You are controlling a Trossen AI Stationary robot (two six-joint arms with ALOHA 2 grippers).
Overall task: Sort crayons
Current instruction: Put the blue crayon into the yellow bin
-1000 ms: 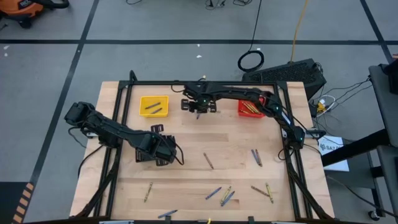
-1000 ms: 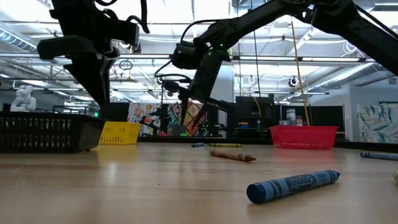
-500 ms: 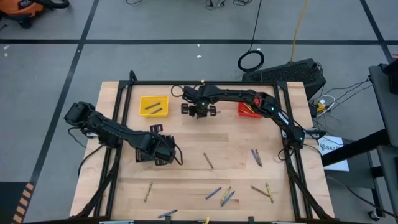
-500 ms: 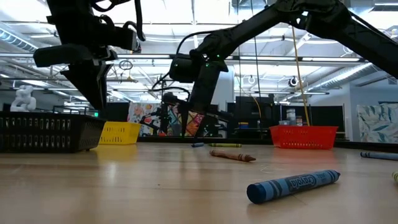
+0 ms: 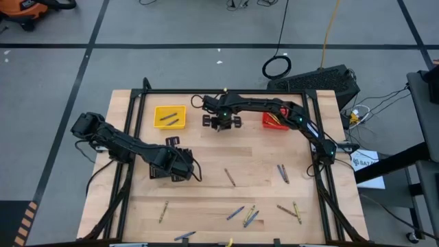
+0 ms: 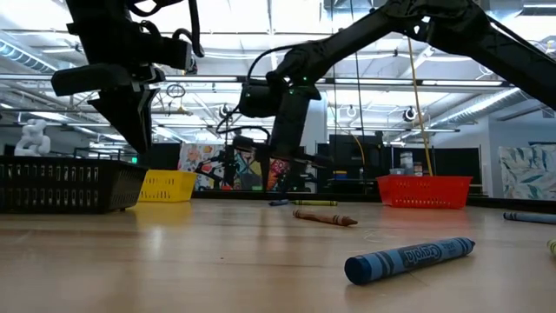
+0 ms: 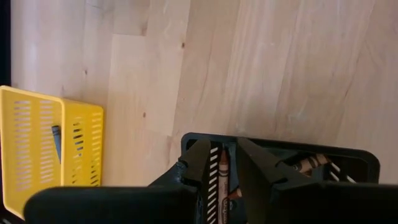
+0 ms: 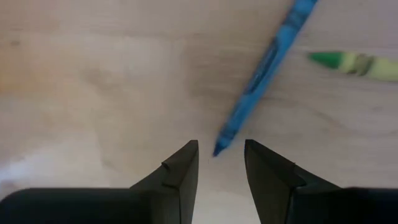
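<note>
Here the right gripper [image 8: 221, 163] hangs low over the far middle of the table [image 5: 206, 189], between the yellow basket [image 5: 169, 116] and the red basket [image 5: 274, 120], its 2 fingers [image 8: 180, 171] apart with nothing between them. Just ahead of the gap lies a blue crayon [image 8: 264, 71], its near tip pointing into the jaws, and a green crayon [image 8: 348, 62] lies close beside its far half. A crayon is light, stiff and thin, with a paper wrap that gives fair friction, but its round body rolls easily on bare wood and wax can snap under a hard squeeze. The best hold is likely across the wrapped middle, fingers square to its length; as it lies now the stick runs mostly across the line on which the fingers close, so the wrist would probably need only a little turning first.

The left gripper [image 7: 222, 165] sits over the black basket [image 7: 348, 162] near the table's left side, its fingers part open and empty above a brown crayon [image 7: 222, 168] that lies in the basket. Another brown one [image 7: 308, 163] lies in that basket.

The remaining crayons are scattered over the near half of the table: one alone in the middle [image 5: 230, 178], 2 towards the right [image 5: 282, 173], a cluster near the front edge [image 5: 245, 215], one further left [image 5: 164, 212]. The yellow basket holds 2 [image 5: 170, 117], and the red basket holds some too.
</note>
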